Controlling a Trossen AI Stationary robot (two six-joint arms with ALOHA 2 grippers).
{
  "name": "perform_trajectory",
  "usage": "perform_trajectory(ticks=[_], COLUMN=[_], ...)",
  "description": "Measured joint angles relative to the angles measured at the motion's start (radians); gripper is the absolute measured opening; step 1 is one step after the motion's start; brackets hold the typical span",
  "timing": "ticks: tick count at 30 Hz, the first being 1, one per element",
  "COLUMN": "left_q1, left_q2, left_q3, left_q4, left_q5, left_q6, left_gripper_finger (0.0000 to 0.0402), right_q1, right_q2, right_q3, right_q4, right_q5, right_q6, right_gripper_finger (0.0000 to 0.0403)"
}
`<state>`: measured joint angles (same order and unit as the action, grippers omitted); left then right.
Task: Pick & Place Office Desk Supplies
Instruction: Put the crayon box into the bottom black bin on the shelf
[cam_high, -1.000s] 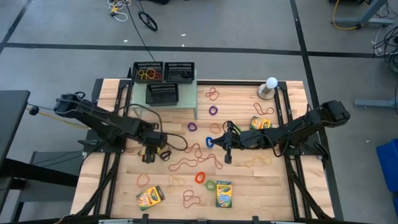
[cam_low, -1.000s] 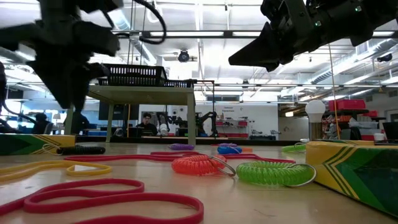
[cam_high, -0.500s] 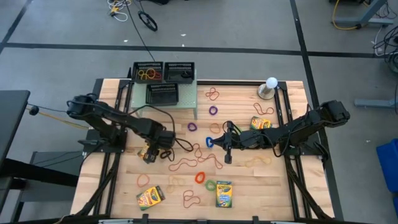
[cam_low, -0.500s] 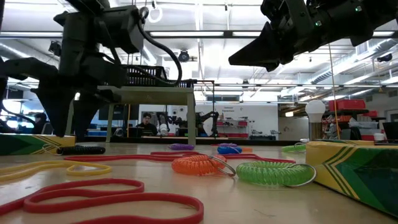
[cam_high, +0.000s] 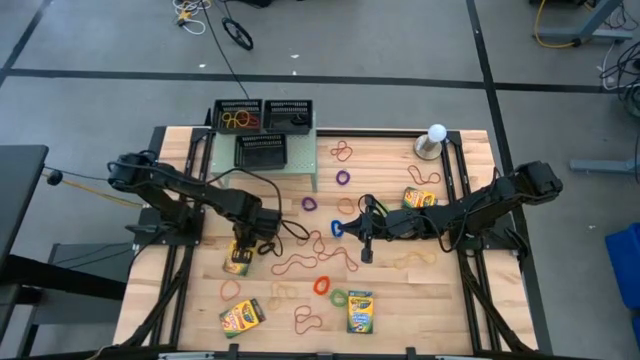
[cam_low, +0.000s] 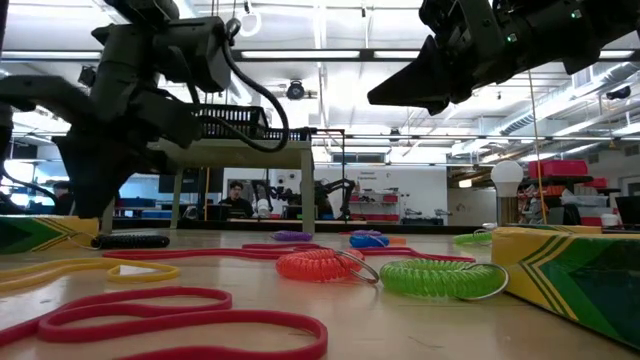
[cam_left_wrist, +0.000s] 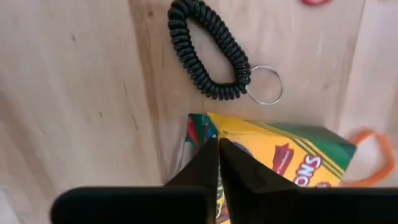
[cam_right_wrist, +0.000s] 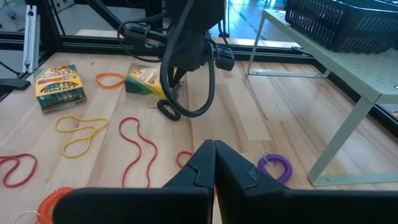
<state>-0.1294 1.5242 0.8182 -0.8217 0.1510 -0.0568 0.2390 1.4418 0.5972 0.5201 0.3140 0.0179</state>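
Yellow-and-green, the crayon box (cam_high: 238, 259) lies flat on the wooden table (cam_high: 400, 310), on its left half, directly under the left gripper (cam_high: 243, 252); in the high view its long axis runs roughly from the table's far side toward the near edge, tilted a little toward the left; in the left wrist view the box (cam_left_wrist: 280, 165) shows its printed yellow face upward, and the two dark fingers (cam_left_wrist: 200, 171) are pressed together with their tips over the box's green end, gripping nothing that can be seen; a black spiral coil (cam_left_wrist: 208, 53) with a metal ring lies just beyond the box, apart from it, and an orange rubber band (cam_left_wrist: 373, 158) lies at the box's other side, its loop running in behind the box's edge; the right gripper (cam_high: 364, 243) hangs above the table's middle, fingers together and empty, with red rubber bands (cam_high: 300, 262) spread on the wood between the two arms; a second crayon box (cam_high: 241, 316) lies near the front edge, turned at an angle, and a third (cam_high: 359, 311) lies to its right with its long axis toward the near edge; three black mesh trays (cam_high: 262, 150) sit on the pale green shelf (cam_high: 305, 172) at the far side.
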Motion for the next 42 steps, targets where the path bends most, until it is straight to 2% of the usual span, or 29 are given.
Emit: perform_trajectory(ticks=[4, 8, 13, 17, 21, 28, 30, 34, 38, 42], left_q1=[-0.003, -0.004, -0.004, -0.004, -0.003, -0.004, -0.004, -0.01, -0.045, -0.105], left_q2=[0.0, 0.0, 0.0, -0.001, -0.006, -0.015, -0.03, -0.091, -0.181, -0.262], left_q3=[0.023, 0.034, 0.006, -0.038, -0.07, -0.065, -0.06, -0.036, -0.029, -0.029], left_q4=[-0.054, -0.139, -0.144, -0.113, -0.073, -0.069, -0.061, -0.061, -0.068, -0.061], left_q5=[0.001, -0.021, -0.012, 0.016, 0.049, 0.057, 0.052, 0.04, -0.002, -0.1], left_q6=[-0.04, -0.044, -0.061, -0.059, -0.059, -0.027, -0.025, -0.081, -0.212, -0.37], left_gripper_finger=[0.0021, 0.0081, 0.0155, 0.0185, 0.0162, 0.0033, 0.001, 0.0006, 0.0005, 0.0004], right_q1=[0.0, 0.0, 0.0, 0.0, 0.0, 0.0, 0.0, 0.0, 0.0, -0.008], right_q2=[0.0, 0.0, 0.0, 0.0, 0.0, 0.0, 0.0, 0.0, 0.0, 0.016], right_q3=[0.0, 0.0, 0.0, 0.0, 0.0, 0.0, 0.0, 0.0, 0.0, 0.0], right_q4=[0.0, 0.0, 0.0, 0.0, 0.0, 0.0, 0.0, 0.0, -0.002, 0.019], right_q5=[0.0, -0.002, -0.006, -0.008, -0.008, -0.008, -0.008, -0.008, -0.008, -0.008], right_q6=[0.0, 0.0, 0.0, 0.0, -0.001, -0.007, -0.007, 0.042, 0.149, 0.278], right_gripper_finger=[0.0006, 0.0006, 0.0006, 0.0006, 0.0006, 0.0006, 0.0006, 0.0007, 0.0013, 0.0035])
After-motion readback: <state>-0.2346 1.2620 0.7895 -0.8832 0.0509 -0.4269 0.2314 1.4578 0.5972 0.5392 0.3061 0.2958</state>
